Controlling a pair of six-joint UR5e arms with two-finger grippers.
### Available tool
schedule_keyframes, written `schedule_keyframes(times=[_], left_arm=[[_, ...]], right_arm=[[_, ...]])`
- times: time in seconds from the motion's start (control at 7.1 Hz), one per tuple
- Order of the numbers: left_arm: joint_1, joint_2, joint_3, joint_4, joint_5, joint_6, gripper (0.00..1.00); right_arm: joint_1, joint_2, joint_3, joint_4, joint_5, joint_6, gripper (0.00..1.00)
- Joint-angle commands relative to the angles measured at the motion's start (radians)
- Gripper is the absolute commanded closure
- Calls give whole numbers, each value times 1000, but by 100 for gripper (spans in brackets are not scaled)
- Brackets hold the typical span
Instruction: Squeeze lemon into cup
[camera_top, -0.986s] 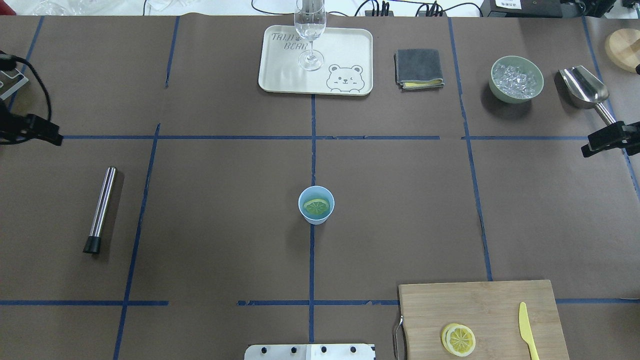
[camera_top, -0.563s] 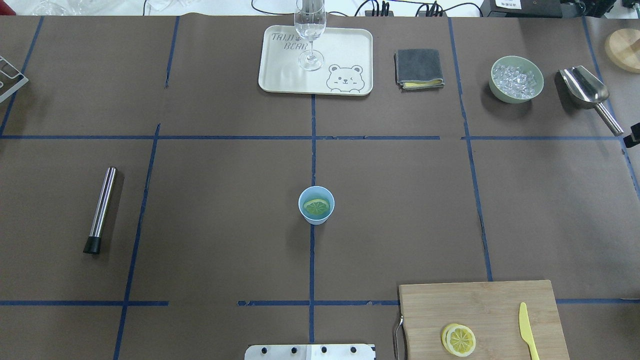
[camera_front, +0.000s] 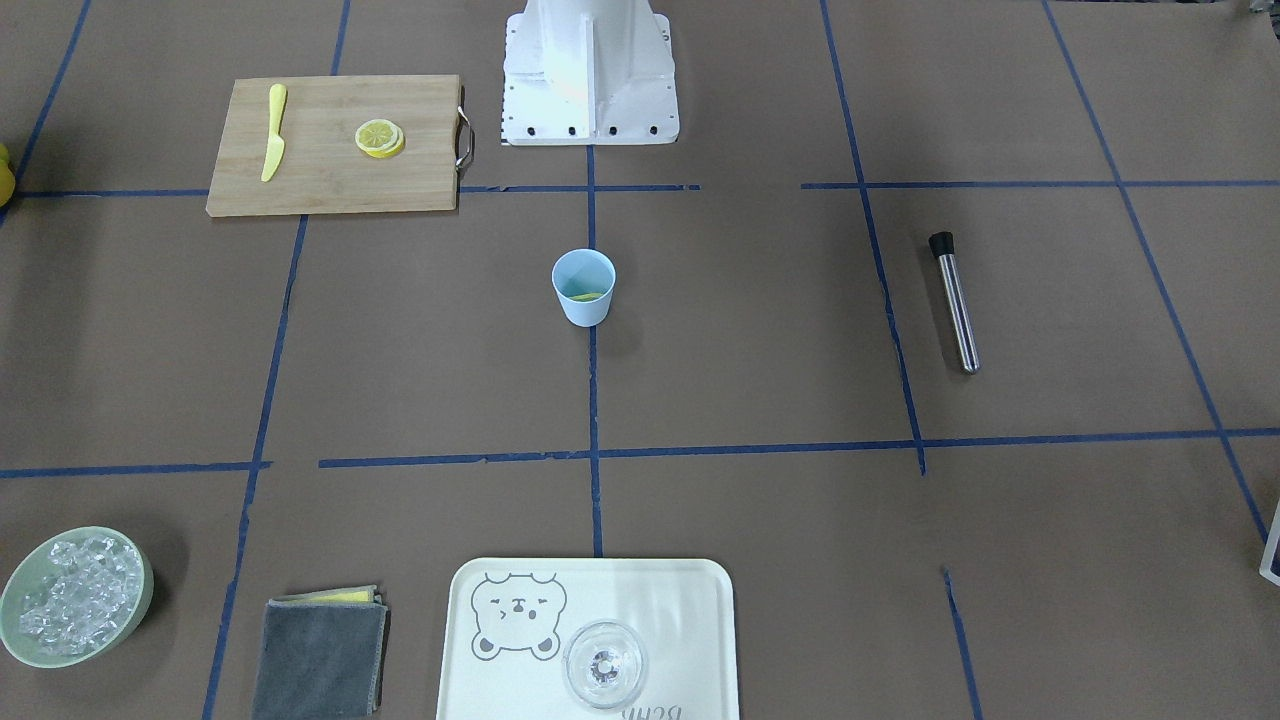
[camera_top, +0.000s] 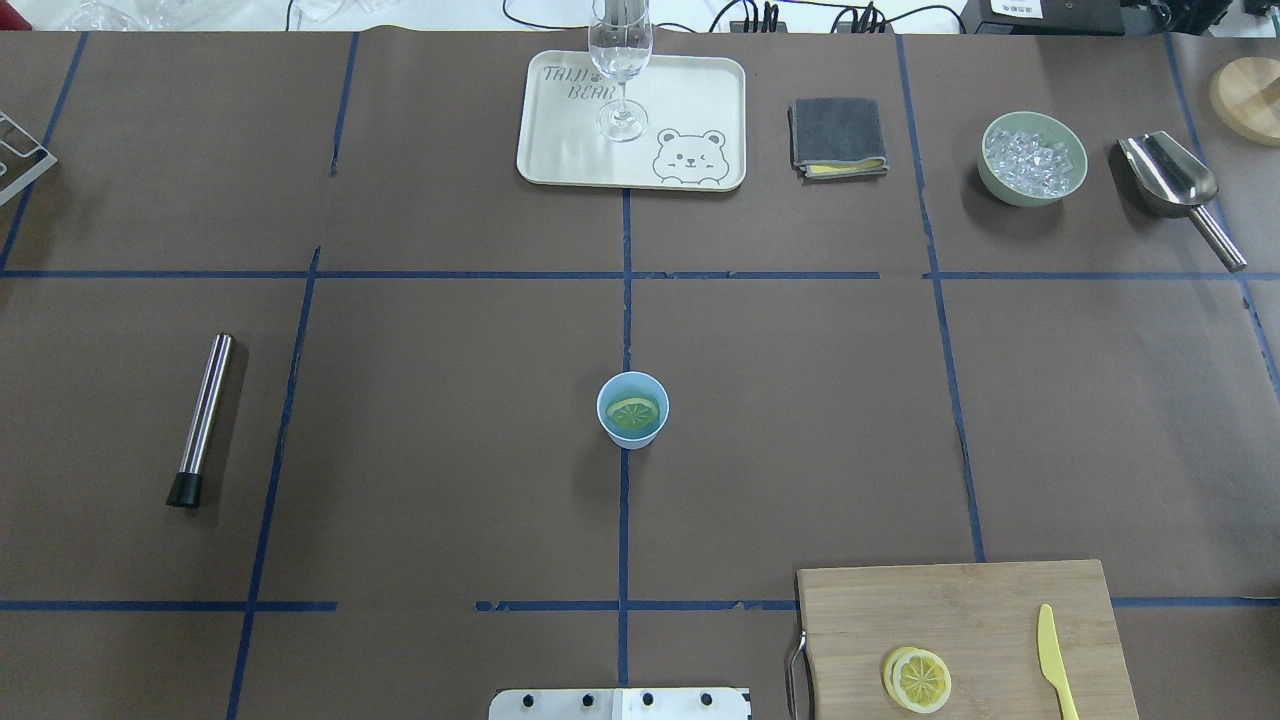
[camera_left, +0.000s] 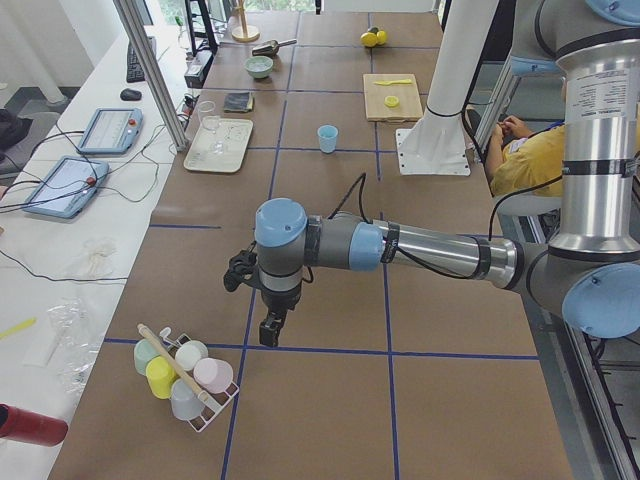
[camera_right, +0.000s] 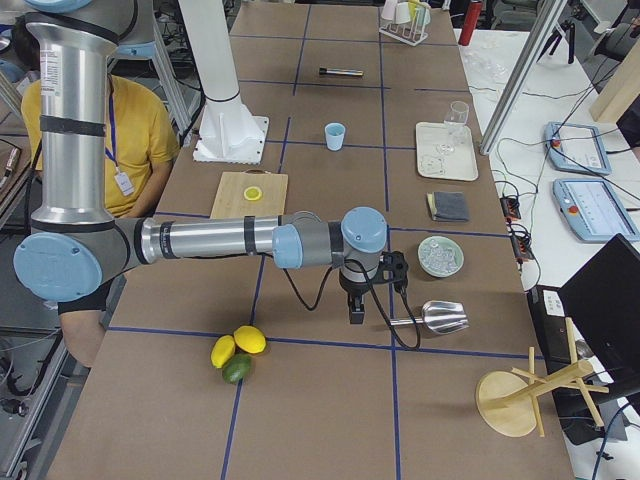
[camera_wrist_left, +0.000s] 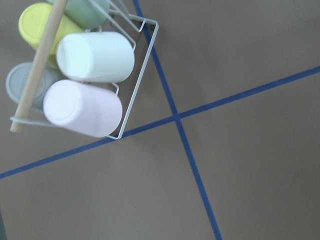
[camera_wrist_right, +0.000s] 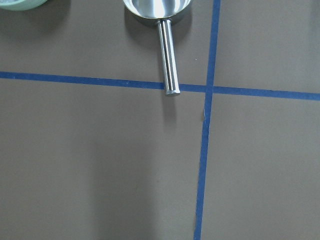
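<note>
With the lemon slice (camera_top: 633, 411) lying in the cup (camera_front: 583, 308), well apart from the left arm's fingers (camera_left: 269, 333) and right arm's fingers (camera_right: 354, 315) (opening impossible to tell), the squeeze looks finished, so any further move should avoid the cup.

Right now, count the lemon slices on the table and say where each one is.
3. One lemon slice lies inside the cup at mid-table. A top slice overlaps a lower slice on the cutting board. More may be hidden beneath them.
</note>
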Motion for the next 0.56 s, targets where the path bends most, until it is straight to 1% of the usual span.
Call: schedule_keyframes(times=[0.0,0.28,0.42], left_arm=[[-13,77,34,8,-171,19,0],[-9,81,101,-79,-166,19,0],[-11,84,98,-127,-154,16,0]], right_arm=[[15,-10,0,-20,8,-27,0],[13,-8,-1,-19,-3,-27,0],[13,-10,-1,-20,-3,-27,0]])
